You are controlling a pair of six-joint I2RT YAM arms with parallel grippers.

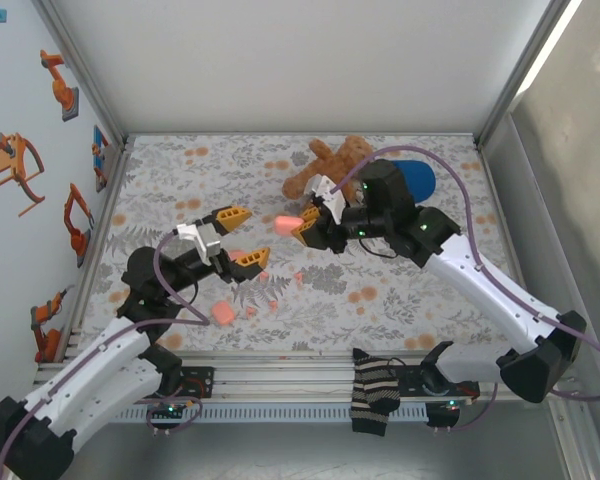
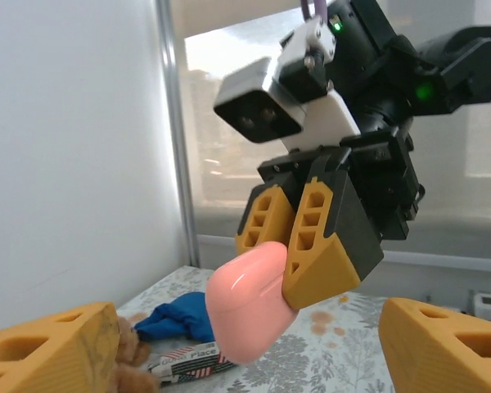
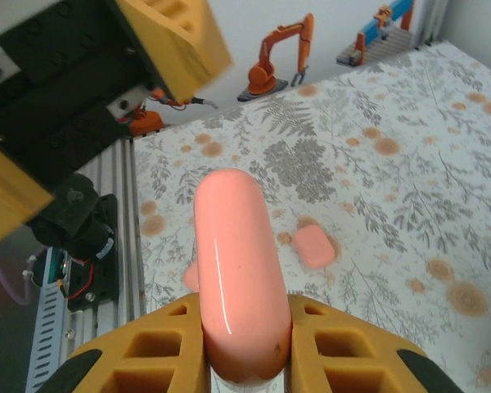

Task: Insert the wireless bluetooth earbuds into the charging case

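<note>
The right gripper (image 1: 307, 226) is clenched on the base of a closed pink charging case (image 2: 250, 307) and holds it in the air above the mat, its rounded end towards the other arm. That looks like an offer, so the lid can be worked from the free end. The left gripper (image 1: 242, 238) faces it with jaws spread wide, grasping nothing. The earbuds (image 1: 298, 277) lie scattered on the floral table (image 1: 410, 145) below, apart from the held case, near a second case (image 1: 222, 313).
</note>
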